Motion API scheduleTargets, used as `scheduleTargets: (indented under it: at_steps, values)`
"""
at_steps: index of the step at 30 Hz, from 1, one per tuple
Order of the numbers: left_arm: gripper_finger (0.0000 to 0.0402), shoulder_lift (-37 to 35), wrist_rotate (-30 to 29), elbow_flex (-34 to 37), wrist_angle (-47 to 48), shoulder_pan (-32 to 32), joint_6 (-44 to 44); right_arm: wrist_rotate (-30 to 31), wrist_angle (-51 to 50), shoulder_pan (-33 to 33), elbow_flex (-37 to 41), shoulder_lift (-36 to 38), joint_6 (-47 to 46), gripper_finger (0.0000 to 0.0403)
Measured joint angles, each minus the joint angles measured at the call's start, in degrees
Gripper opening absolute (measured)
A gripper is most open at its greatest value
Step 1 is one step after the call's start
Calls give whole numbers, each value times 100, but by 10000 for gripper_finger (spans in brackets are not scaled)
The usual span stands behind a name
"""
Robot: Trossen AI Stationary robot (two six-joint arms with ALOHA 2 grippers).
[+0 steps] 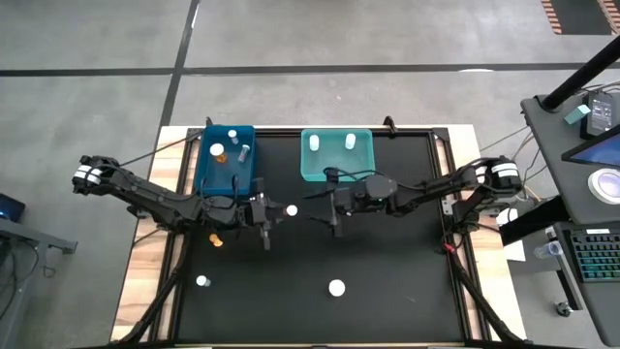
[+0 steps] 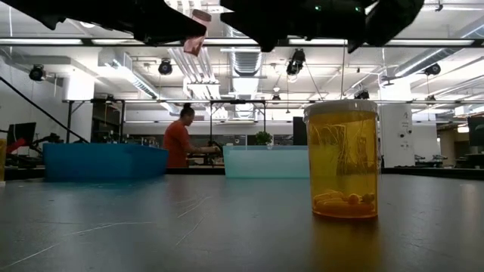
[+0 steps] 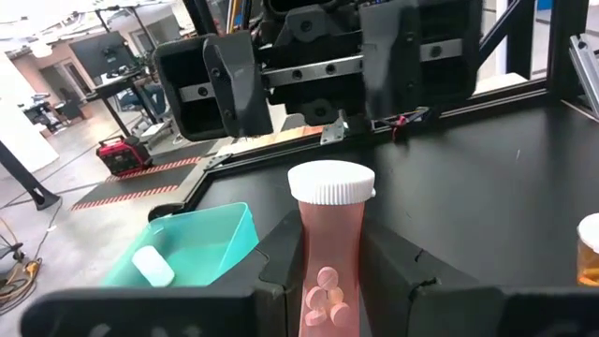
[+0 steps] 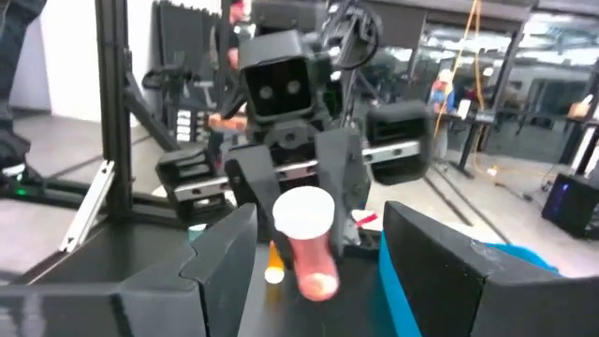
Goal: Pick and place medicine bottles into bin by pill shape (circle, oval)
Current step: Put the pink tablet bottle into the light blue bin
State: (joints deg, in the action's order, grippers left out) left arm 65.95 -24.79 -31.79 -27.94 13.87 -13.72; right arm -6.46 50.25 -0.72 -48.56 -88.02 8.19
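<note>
Bottles are the little things on the black table (image 1: 387, 301). From above, the left gripper (image 1: 268, 221) holds one white-capped bottle (image 1: 292, 210) up near the middle, and the right gripper (image 1: 332, 215) faces it, fingers apart, holding nothing. A blue bin (image 1: 206, 171) and a teal bin (image 1: 308, 165) sit at the far edge with bottles inside. Three more bottles stand apart on the table.

Down low, an orange bottle (image 2: 342, 159) stands close. A person (image 2: 178, 141) is far behind.

The left wrist camera shows both fingers (image 3: 404, 271) pinching the pink bottle (image 3: 330, 245), round pills inside.

The right wrist camera shows that bottle (image 4: 305, 241) between wide-open fingers (image 4: 440, 253), not touching.
</note>
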Motion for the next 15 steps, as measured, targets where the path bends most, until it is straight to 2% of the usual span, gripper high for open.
scheduleTargets:
  at_steps: [6, 15]
  values:
    - [61, 0, -71, 0, -2, 0, -4, 18, -763, -3, -459, -134, 8, 224]
    - [61, 0, -166, -4, -11, -4, -15, 37, -1085, -10, -936, -413, 69, 224]
